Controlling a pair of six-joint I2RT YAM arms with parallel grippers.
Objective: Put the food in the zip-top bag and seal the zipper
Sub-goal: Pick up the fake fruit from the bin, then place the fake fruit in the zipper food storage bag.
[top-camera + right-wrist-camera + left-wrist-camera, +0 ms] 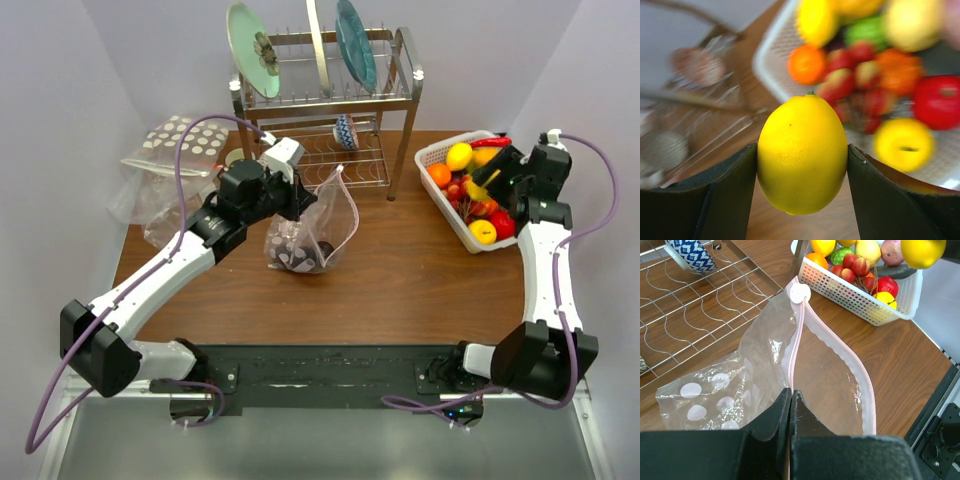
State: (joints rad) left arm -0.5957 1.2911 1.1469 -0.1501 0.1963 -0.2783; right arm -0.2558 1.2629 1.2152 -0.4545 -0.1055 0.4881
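**Top external view.** The left pincer (297, 205) is clamped on the rim of the zip-top bag (325, 235). It holds the bag upright on the tabletop (400, 290), with dark pieces (298, 260) inside. The right pincer (479, 186) is clamped on a lemon (475, 190) above the white basket (450, 222), well apart from the bag.
Risk: the mouth is narrow and floppy, so a lemon released off-centre would likely strike the rim and roll away.
Pose: the left arm reaches forward with its elbow bent, and the right arm is folded over the basket.

**Left wrist view.** Both fingers (770, 420) meet on the pink zipper (796, 340).
Risk: a downward knock could pull the strip from this grip and collapse the mouth.

**Right wrist view.** 2 fingers (725, 195) pinch the lemon at its widest part.
Risk: the glossy skin could slip during transfer.
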